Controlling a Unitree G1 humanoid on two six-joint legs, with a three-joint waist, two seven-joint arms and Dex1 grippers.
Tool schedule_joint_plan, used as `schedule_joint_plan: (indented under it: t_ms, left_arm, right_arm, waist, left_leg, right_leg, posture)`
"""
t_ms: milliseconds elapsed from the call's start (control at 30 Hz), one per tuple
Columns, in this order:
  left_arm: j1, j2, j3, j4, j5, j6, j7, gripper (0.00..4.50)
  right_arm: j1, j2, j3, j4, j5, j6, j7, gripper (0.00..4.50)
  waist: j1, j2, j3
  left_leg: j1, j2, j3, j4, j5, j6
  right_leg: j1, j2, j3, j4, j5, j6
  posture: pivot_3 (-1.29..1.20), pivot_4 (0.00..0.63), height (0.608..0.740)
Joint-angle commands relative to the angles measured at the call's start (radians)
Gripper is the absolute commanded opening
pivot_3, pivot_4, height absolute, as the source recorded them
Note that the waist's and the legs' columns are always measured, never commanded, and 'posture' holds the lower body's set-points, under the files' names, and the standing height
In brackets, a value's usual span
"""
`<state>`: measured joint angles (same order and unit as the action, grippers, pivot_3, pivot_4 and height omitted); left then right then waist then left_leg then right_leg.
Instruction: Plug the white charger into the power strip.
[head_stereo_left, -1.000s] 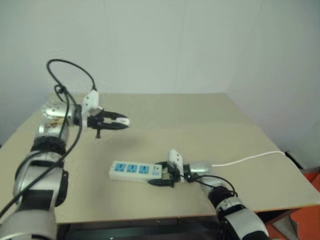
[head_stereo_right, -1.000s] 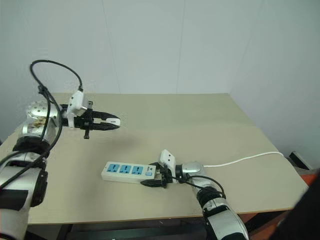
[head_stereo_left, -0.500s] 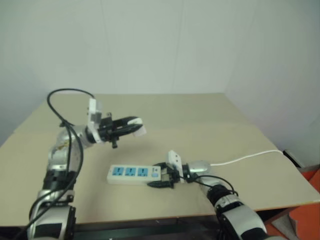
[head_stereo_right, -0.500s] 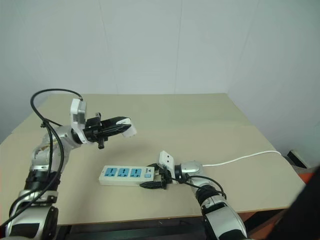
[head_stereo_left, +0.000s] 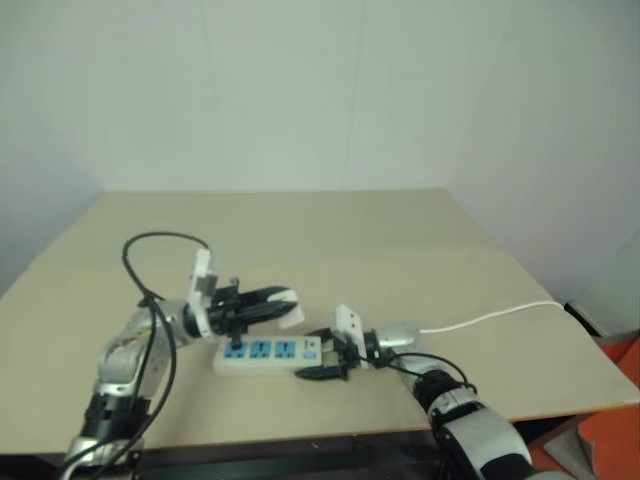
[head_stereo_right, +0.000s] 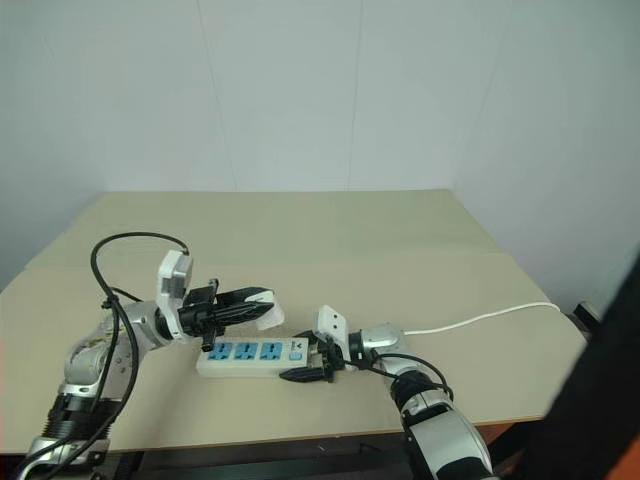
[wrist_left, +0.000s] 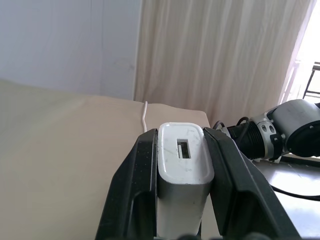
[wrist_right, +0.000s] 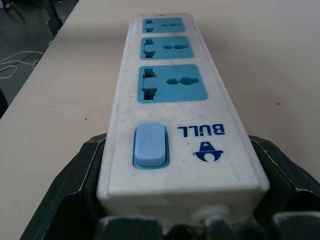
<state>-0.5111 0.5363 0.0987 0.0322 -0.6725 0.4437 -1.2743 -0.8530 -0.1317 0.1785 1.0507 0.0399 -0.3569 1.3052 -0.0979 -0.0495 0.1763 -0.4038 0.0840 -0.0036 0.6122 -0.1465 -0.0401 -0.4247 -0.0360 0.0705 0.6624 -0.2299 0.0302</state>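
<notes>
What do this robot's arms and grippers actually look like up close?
Each arm is built of silver and black jointed segments with loose black cables looping along it. The left gripper and right gripper each have a white boxy housing and two tapering black fingers.

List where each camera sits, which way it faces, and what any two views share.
Head eyes: look forward and down over the table; both arms show.
Left wrist: looks along the left tool, shut on the white charger.
Right wrist: looks along the power strip, held by the right tool.
Shared: head and right wrist views show the strip.
</notes>
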Motion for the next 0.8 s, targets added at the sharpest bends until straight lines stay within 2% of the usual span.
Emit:
schedule_joint_plan:
  t_ms: [33, 233, 467, 800]
  left_arm:
    - [-0.006, -0.001, -0.011, -0.013, 0.007, -0.018, -0.007, 1.04]
    - [0.013, 0.022, -0.091, 0.061, 0.131, -0.144, -0.072, 1.04]
    - [-0.015, 0.008, -0.13, 0.188, 0.203, -0.245, -0.122, 1.04]
    - [-0.072, -0.001, -0.138, 0.28, 0.213, -0.275, -0.197, 1.04]
  right_arm:
    - [0.018, 0.007, 0.032, 0.016, -0.033, -0.003, 0.031, 3.41]
    - [0.016, 0.009, 0.033, 0.018, -0.034, -0.003, 0.027, 3.41]
    - [0.017, 0.007, 0.033, 0.021, -0.035, -0.001, 0.023, 3.41]
    - [0.018, 0.006, 0.032, 0.019, -0.034, 0.003, 0.018, 3.41]
  waist:
    - [0.0, 0.0, 0.0]
    - [-0.001, 0.0, 0.0]
    - [0.0, 0.0, 0.0]
    - [-0.001, 0.0, 0.0]
  left_leg:
    - [0.0, 0.0, 0.0, 0.0, 0.0, 0.0]
    - [0.0, 0.0, 0.0, -0.001, 0.0, 0.0]
    - [0.0, 0.0, 0.0, -0.001, 0.0, 0.0]
    - [0.0, 0.0, 0.0, -0.002, 0.0, 0.0]
  right_leg:
    - [0.0, 0.0, 0.0, 0.0, 0.0, 0.0]
    - [0.0, 0.0, 0.0, 0.0, 0.0, 0.0]
    - [0.0, 0.0, 0.0, 0.0, 0.0, -0.001]
    - [0.0, 0.0, 0.0, -0.001, 0.0, -0.001]
  posture:
    - [0.0, 0.15, 0.74]
    - [0.0, 0.15, 0.74]
    - [0.0, 0.15, 0.74]
    - [0.0, 0.15, 0.74]
